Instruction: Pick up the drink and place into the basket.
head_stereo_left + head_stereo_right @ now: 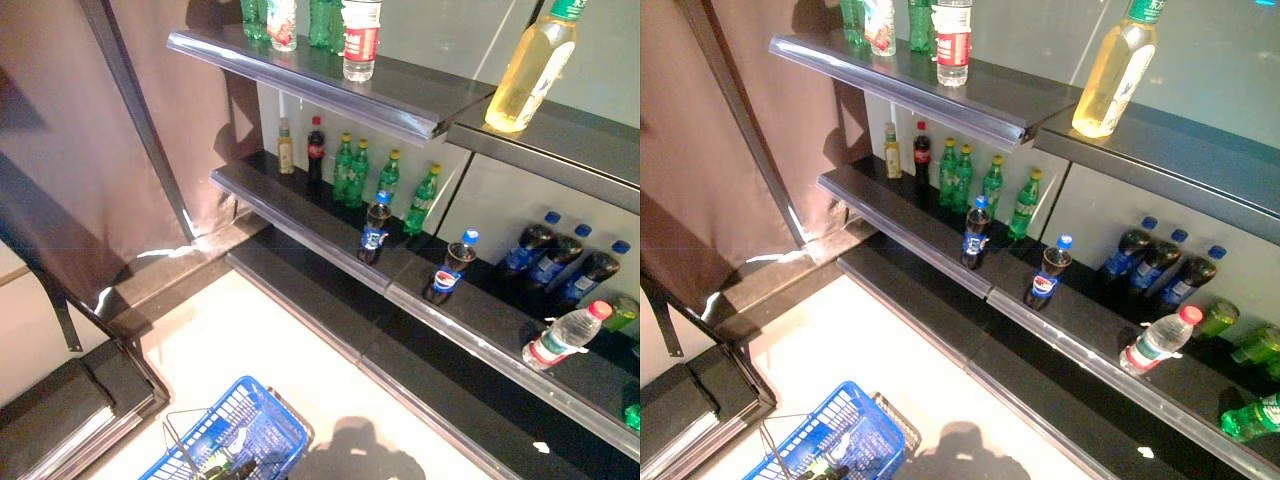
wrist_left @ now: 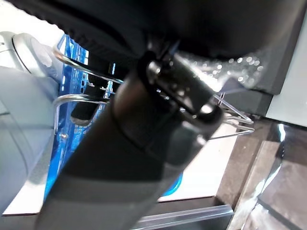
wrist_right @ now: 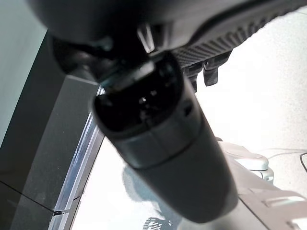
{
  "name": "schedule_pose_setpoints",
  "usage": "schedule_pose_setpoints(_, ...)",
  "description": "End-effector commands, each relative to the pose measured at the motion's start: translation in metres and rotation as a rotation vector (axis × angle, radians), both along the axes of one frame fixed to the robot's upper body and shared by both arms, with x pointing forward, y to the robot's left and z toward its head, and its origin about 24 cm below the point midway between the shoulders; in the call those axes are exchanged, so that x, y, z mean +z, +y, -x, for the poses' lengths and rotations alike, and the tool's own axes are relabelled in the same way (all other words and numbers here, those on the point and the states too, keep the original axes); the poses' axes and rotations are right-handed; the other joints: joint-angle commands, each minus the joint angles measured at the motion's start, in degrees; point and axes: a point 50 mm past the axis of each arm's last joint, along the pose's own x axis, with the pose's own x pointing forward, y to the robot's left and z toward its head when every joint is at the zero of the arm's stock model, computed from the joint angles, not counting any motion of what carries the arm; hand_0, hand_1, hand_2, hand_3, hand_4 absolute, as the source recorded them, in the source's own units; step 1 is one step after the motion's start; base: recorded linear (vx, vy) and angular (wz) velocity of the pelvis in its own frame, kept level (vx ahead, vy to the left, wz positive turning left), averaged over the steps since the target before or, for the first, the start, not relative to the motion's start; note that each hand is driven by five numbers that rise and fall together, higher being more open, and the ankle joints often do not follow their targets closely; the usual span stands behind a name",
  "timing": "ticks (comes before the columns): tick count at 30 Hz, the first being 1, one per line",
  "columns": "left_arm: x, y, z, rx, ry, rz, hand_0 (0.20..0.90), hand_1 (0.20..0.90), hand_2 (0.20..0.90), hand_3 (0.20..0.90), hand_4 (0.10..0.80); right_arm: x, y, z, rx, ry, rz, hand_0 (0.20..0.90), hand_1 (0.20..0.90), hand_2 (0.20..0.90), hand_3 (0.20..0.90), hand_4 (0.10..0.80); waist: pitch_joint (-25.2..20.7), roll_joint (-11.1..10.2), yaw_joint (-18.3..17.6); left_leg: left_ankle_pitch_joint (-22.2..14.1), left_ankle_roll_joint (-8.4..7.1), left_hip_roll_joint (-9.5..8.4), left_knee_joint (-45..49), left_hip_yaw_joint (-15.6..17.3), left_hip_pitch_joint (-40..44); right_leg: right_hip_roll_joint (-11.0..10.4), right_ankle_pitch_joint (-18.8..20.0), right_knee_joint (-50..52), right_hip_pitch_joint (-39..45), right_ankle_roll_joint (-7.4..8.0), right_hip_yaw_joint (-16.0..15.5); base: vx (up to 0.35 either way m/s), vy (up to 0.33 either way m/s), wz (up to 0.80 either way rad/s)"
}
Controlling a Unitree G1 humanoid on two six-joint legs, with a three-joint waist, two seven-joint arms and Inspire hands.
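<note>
Drinks stand on dark shelves ahead. On the middle shelf, two dark cola bottles with blue caps (image 1: 375, 228) (image 1: 447, 268) stand near the front edge, with green bottles (image 1: 352, 170) behind them. A clear water bottle (image 1: 562, 336) lies further right. My left hand (image 2: 158, 110) is shut on the thin wire handles (image 2: 72, 98) of the blue basket (image 1: 245, 425), which hangs low at the left over the pale floor. Something dark shows inside the basket; I cannot tell what it is. My right hand (image 3: 163, 124) hangs by the shelf base, fingers (image 3: 211, 72) relaxed, holding nothing.
The top shelf (image 1: 330, 75) carries a yellow bottle (image 1: 530, 65), a red-labelled water bottle (image 1: 360, 40) and green bottles. More cola bottles (image 1: 560, 265) stand at the back right. A slanted dark pole (image 1: 140, 120) and a low dark platform (image 1: 60, 410) stand at the left.
</note>
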Motion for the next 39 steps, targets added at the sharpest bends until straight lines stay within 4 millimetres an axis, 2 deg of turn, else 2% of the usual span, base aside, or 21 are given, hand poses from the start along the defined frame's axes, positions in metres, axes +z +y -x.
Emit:
schedule_pose_setpoints(1, 0.013, 0.002, -0.054, -0.063, -0.212, -0.021, 0.3, 0.3, 0.3, 0.2, 0.1, 0.004, -0.009, -0.017, 0.008, -0.016, 0.039, 0.9, 0.9, 0.9, 0.9, 0.8, 3.0, 0.8, 1.9, -3.8, -1.12, 0.73, 0.2, 2.3, 3.0, -1.1, 1.4, 1.5, -1.3, 1.33, 0.1, 0.0, 0.0, 0.0)
schedule_pose_setpoints(16, 0.013, 0.0, -0.054, -0.07, -0.225, -0.02, 0.3, 0.3, 0.3, 0.2, 0.1, 0.003, -0.009, -0.01, -0.011, -0.007, 0.065, 0.9, 0.9, 0.9, 0.9, 0.8, 3.1, 0.8, 1.7, -3.7, -1.11, 0.87, 0.2, 2.5, 2.7, -1.0, 1.5, 1.4, -1.3, 1.35, 0.1, 0.0, 0.0, 0.0)
schedule_pose_setpoints(22, 0.014, 0.0, -0.056, -0.069, -0.233, -0.022, 0.3, 0.3, 0.3, 0.2, 0.1, 0.008, -0.019, -0.021, 0.109, -0.054, 0.218, 0.9, 0.9, 0.9, 0.9, 0.8, 3.3, 0.6, 1.8, -3.7, -1.11, 0.85, 0.2, 2.4, 2.8, -1.0, 1.5, 1.4, -1.2, 1.39, 0.2, 0.0, 0.0, 0.0)
schedule_pose_setpoints(27, 0.017, 0.003, -0.063, -0.088, -0.235, -0.036, 0.3, 0.3, 0.3, 0.2, 0.1, 0.017, -0.02, -0.062, 0.366, -0.22, 0.294, 0.9, 0.9, 0.9, 0.9, 0.8, 3.5, 0.3, 2.4, -3.7, -1.01, 0.76, 0.2, 1.7, 2.7, -1.1, 1.5, 1.6, -1.2, 1.41, 0.1, 0.0, 0.0, 0.0)
schedule_pose_setpoints(31, 0.018, 0.002, -0.065, -0.106, -0.237, -0.036, 0.3, 0.3, 0.3, 0.2, 0.1, 0.023, -0.015, -0.084, 0.385, -0.332, 0.273, 0.9, 0.9, 0.9, 0.9, 0.8, 3.5, 0.2, 3.0, -3.7, -0.9, 0.62, 0.2, 1.1, 2.7, -1.3, 1.5, 1.5, -1.0, 1.34, -0.2, 0.0, 0.0, 0.0)
schedule_pose_setpoints(35, 0.018, -0.001, -0.065, -0.129, -0.242, -0.037, 0.3, 0.3, 0.3, 0.2, 0.1, 0.033, -0.003, -0.114, 0.465, -0.499, 0.262, 0.9, 0.9, 0.9, 0.9, 0.8, 3.2, 0.2, 3.8, -3.7, -0.86, 0.48, 0.2, 0.5, 2.7, -1.5, 1.6, 1.4, -0.7, 1.31, -0.7, 0.0, 0.0, 0.0)
schedule_pose_setpoints(39, 0.018, -0.003, -0.065, -0.16, -0.24, -0.036, 0.3, 0.3, 0.3, 0.2, 0.1, 0.054, 0.012, -0.151, 0.523, -0.716, 0.257, 0.9, 0.9, 0.9, 0.9, 0.8, 3.1, 0.4, 4.4, -3.6, -0.86, 0.25, 0.3, -0.2, 2.7, -1.7, 1.6, 1.4, -0.3, 1.28, -1.4, 0.019, -0.004, 0.17)
